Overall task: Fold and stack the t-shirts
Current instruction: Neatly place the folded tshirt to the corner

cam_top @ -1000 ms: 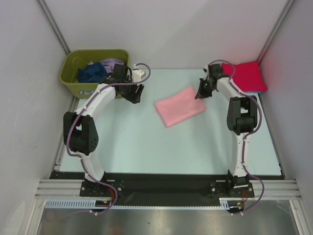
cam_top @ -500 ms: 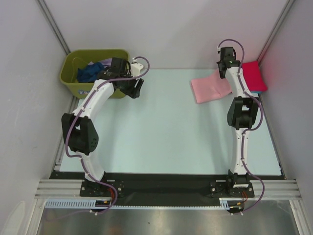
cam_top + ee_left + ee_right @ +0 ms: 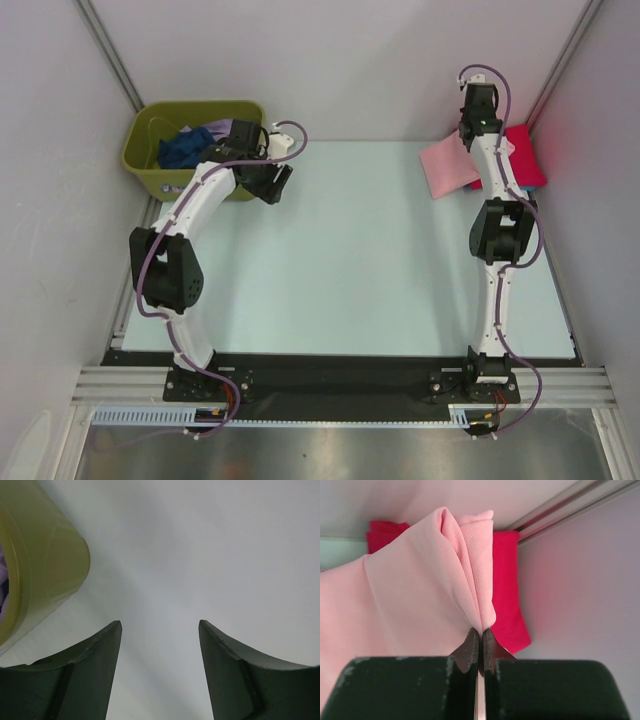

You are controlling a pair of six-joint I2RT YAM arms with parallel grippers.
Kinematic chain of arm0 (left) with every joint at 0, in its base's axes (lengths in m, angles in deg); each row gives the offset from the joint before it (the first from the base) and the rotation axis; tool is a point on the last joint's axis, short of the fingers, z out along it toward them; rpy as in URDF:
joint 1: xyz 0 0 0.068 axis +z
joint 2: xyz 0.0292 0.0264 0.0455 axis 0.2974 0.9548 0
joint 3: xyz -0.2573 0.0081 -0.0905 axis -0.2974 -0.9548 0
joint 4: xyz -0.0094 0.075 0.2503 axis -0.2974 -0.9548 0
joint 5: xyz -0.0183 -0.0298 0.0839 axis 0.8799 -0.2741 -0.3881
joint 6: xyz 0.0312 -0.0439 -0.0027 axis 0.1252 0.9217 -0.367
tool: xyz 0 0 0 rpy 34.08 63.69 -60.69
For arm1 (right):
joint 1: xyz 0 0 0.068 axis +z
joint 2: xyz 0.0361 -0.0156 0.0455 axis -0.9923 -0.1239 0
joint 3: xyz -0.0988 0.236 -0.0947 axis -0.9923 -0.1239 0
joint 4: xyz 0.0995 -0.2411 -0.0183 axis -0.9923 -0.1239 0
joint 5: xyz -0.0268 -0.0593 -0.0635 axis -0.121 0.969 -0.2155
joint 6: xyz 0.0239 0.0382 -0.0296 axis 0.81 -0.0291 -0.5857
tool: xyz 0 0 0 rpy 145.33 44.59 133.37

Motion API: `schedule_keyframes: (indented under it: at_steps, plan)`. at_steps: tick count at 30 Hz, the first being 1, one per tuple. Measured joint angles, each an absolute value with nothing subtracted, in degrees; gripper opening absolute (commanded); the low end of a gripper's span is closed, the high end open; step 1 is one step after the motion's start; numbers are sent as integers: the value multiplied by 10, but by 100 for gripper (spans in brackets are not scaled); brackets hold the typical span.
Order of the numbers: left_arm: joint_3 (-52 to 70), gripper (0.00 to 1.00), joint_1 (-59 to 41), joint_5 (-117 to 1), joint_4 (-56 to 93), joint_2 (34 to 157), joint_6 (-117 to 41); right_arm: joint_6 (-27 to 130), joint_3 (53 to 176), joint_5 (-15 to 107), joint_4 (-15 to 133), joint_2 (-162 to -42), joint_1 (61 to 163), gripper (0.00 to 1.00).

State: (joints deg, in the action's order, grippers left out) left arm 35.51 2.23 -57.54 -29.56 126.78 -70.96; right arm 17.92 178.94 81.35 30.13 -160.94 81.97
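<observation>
Pink shirt (image 3: 448, 166), folded, upper right of overhead frame, just beside red shirt (image 3: 527, 160). Right end effector (image 3: 481, 639) clamped tight on pink cloth edge. Left end effector (image 3: 160, 645) wide, empty, above desk (image 3: 350, 280) beside olive bin (image 3: 140, 155), upper left. Navy shirt (image 3: 183, 150) inside bin.

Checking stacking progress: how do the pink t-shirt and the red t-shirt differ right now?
The pink t-shirt is pinched in the shut right end effector and gathered into folds; the red t-shirt lies flat, ungripped. The pink t-shirt is pale, the red t-shirt vivid. Both are plain cloth at the far right corner of the table.
</observation>
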Motion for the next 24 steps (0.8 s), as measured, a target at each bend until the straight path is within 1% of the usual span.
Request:
schedule_keyframes:
  at_steps: [15, 24]
  plan:
    - [355, 68, 22, -592, -295, 1277, -715, 158, 1792, 775, 326, -1566, 778, 0]
    - [355, 69, 22, -601, -295, 1277, -719, 156, 1786, 740, 343, -1561, 750, 0]
